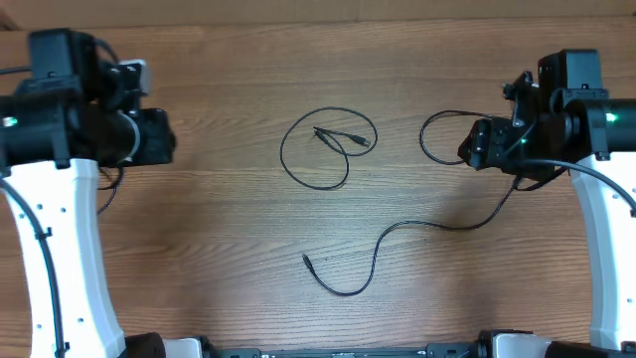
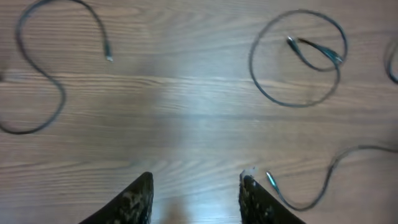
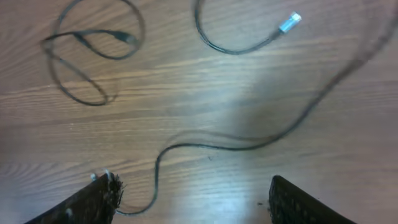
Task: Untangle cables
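Note:
Thin black cables lie apart on the wooden table. A coiled cable [image 1: 328, 149] with both plug ends inside its loop sits at the centre; it also shows in the left wrist view [image 2: 297, 59] and the right wrist view [image 3: 93, 56]. A long wavy cable [image 1: 397, 231] runs from a plug at the front centre to the right arm; it shows in both wrist views [image 2: 323, 180] [image 3: 236, 147]. Another cable loop [image 1: 437, 134] with a silver plug [image 3: 289, 22] lies by my right gripper [image 1: 475, 144]. A fourth cable [image 2: 37, 68] lies near my left gripper [image 1: 159, 137]. Both grippers [image 2: 196, 186] [image 3: 193, 193] are open, empty, above the table.
The white arm bases stand at the front left [image 1: 60, 259] and front right [image 1: 611, 249]. Thicker black arm cables hang along them [image 1: 40, 249]. Bare wood lies between the coiled cable and the left arm.

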### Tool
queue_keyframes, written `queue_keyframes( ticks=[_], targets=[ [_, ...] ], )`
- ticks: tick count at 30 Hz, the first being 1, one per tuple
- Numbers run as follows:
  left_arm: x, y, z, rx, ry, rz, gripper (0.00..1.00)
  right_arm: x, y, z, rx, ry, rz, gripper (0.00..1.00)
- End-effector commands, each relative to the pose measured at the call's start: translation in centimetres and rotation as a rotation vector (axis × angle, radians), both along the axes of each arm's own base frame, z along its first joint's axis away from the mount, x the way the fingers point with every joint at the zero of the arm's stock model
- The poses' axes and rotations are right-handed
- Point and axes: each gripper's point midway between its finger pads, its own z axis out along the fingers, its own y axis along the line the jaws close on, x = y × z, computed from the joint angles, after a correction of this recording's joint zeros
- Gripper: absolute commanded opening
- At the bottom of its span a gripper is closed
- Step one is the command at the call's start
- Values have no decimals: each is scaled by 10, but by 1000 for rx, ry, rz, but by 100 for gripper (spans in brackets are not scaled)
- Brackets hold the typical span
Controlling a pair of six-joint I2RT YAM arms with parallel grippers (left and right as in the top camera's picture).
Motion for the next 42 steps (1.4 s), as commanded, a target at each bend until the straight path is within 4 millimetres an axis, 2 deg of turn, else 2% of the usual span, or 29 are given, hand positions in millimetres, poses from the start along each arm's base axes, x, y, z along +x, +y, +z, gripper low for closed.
queue_keyframes(
  ticks=[1, 2, 5, 8, 9, 12, 18, 20, 23, 25, 27, 28, 31, 33, 35, 36, 39, 41, 42],
  targets=[
    [-7, -32, 8, -34, -8, -38, 44, -3, -34, 2, -72, 22, -157, 75],
    [-12, -41, 6, -18, 10, -44, 45, -9, -47, 2, -88, 37, -204, 76],
    [-24, -57, -4, 26, 69, -49, 48, -16, -65, 1, -89, 59, -269, 80],
    [-45, -74, -16, 51, 157, -82, 48, -22, -79, 1, -71, 73, -325, 96],
    [-51, -79, -20, 54, 182, -94, 48, -21, -79, 1, -54, 71, -332, 100],
    [-62, -97, -29, 35, 224, -157, 48, -19, -80, 2, -30, 61, -336, 100],
    [-89, -117, -55, 36, 333, -240, 49, -20, -80, 2, -32, 61, -328, 100],
    [-102, -119, -63, 32, 366, -250, 49, -20, -80, 2, -32, 62, -328, 100],
    [-124, -111, -71, 44, 388, -246, 54, -19, -80, 2, -34, 58, -325, 100],
    [-136, -100, -72, 50, 374, -180, 56, -17, -80, 3, -34, 51, -325, 100],
    [-142, -92, -70, 55, 348, -115, 57, -17, -80, 3, -34, 48, -325, 100],
    [-142, -81, -66, 80, 304, -36, 58, -17, -80, 3, -34, 49, -326, 100],
    [-128, -65, -58, 144, 197, 37, 63, -17, -80, 3, -34, 49, -326, 100],
    [-109, -70, -53, 125, 110, 46, 69, -17, -80, 2, -34, 50, -324, 100],
    [-84, -83, -48, 73, 16, 46, 72, -17, -80, 3, -34, 49, -324, 100],
    [-58, -98, -43, 12, -73, 39, 73, -17, -80, 3, -34, 49, -324, 100],
    [-17, -122, -35, -73, -203, 28, 73, -17, -80, 3, -34, 49, -325, 100],
    [6, -134, -34, -109, -260, 24, 74, -17, -80, 2, -34, 50, -324, 100],
    [26, -146, -39, -128, -282, 5, 74, -17, -80, 2, -34, 50, -325, 100]
  ],
)
